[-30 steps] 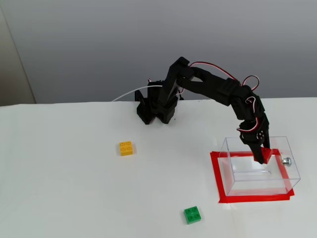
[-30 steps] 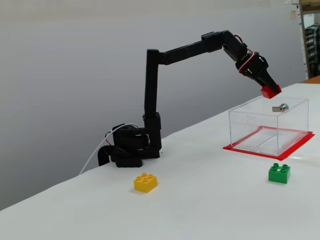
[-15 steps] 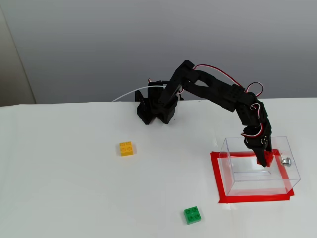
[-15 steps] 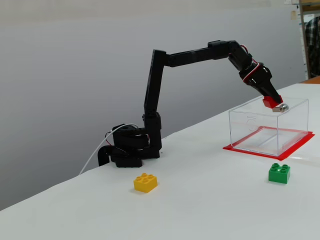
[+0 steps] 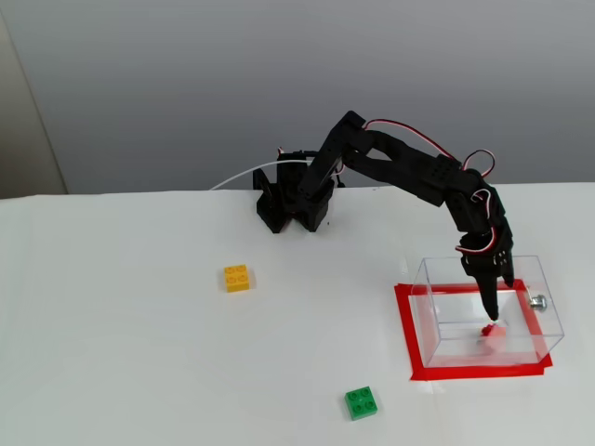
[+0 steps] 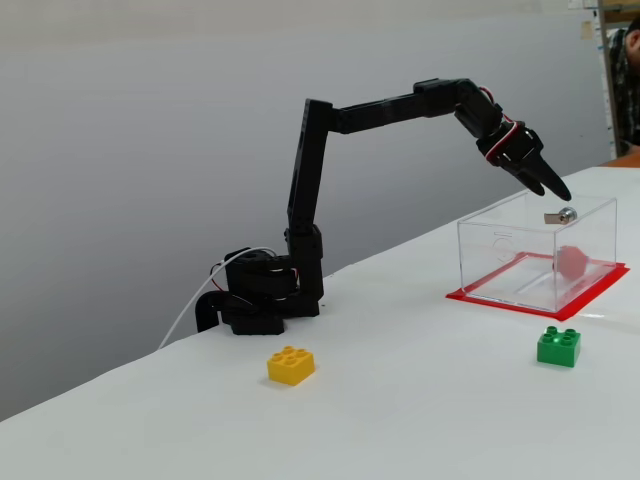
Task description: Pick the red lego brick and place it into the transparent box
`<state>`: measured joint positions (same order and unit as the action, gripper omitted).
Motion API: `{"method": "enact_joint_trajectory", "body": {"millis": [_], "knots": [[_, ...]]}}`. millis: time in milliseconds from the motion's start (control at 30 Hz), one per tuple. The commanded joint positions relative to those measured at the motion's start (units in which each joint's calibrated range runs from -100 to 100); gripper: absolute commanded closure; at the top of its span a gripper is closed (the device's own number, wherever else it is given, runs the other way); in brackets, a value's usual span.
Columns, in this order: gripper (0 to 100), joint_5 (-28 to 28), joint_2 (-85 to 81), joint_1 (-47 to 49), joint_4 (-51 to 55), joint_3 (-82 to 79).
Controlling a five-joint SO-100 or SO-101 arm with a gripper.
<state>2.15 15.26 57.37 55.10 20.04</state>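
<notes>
The red lego brick (image 5: 489, 332) lies inside the transparent box (image 5: 429, 311), near its right side and tilted; it also shows through the box wall in the other fixed view (image 6: 571, 262). The box (image 6: 492, 252) stands on a red tape rectangle (image 5: 406, 327) and has a small silver knob (image 5: 537, 301). My gripper (image 5: 498, 301) hangs just above the box's open top (image 6: 556, 192), pointing down, with its jaws slightly apart and empty. It does not touch the brick.
A yellow brick (image 5: 236, 278) lies on the white table left of centre, and a green brick (image 5: 361, 402) lies near the front, just left of the tape. The arm's base (image 5: 293, 200) stands at the table's back edge.
</notes>
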Motion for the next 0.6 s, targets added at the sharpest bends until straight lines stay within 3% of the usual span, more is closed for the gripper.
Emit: {"method": "enact_joint_trajectory", "body": {"millis": [0, 267, 567], "knots": [[71, 0.25, -1.73, -0.63, 0.25, 3.83], [97, 0.15, -1.73, -1.07, 4.69, 10.8], [98, -0.22, -6.65, -5.58, 9.22, 12.15]]}}
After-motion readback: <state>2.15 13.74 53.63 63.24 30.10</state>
